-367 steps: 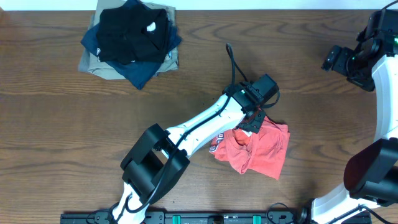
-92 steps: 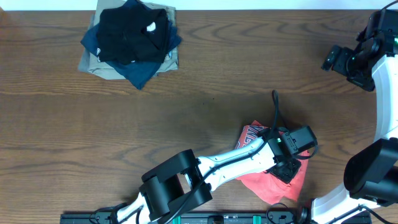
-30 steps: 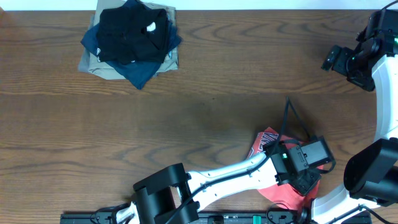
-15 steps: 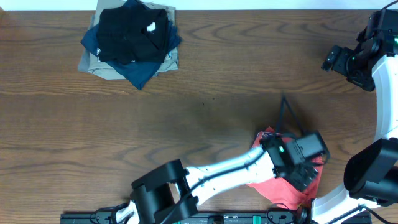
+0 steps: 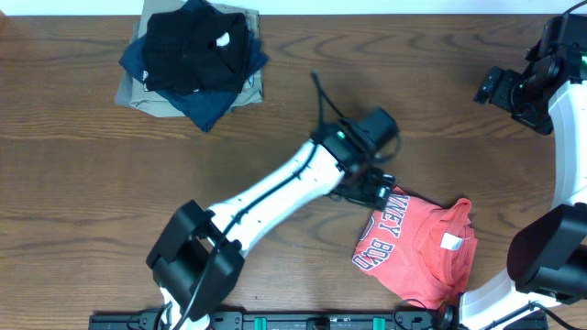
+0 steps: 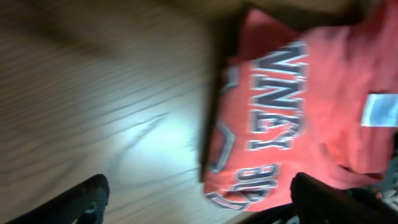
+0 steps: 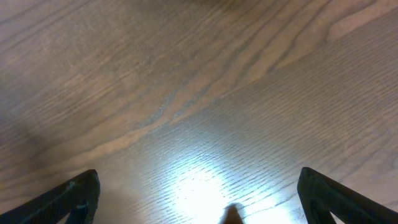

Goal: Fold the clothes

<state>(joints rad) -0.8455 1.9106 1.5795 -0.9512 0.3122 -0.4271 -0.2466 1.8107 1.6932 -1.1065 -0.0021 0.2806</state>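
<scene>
A red shirt (image 5: 417, 249) with dark lettering and a white neck label lies spread out at the front right of the table. My left gripper (image 5: 374, 186) hovers open just above and left of its upper-left corner, holding nothing. The left wrist view is blurred: the red shirt (image 6: 298, 106) fills the right half, and the gripper (image 6: 205, 208) stands wide, with the shirt's lettered edge below the gap. My right gripper (image 5: 486, 89) is parked at the far right edge, far from the shirt. In its wrist view the gripper (image 7: 199, 202) is open over bare wood.
A stack of folded clothes (image 5: 193, 60), black on blue on tan, sits at the back left. The left arm (image 5: 275, 197) stretches diagonally across the table's middle. The shirt's lower hem reaches the table's front edge (image 5: 367, 313).
The left gripper opened and let go of the shirt, then swung up and left from the front right corner. The shirt, bunched before, now lies spread with its lettering showing. The right arm stayed still.
</scene>
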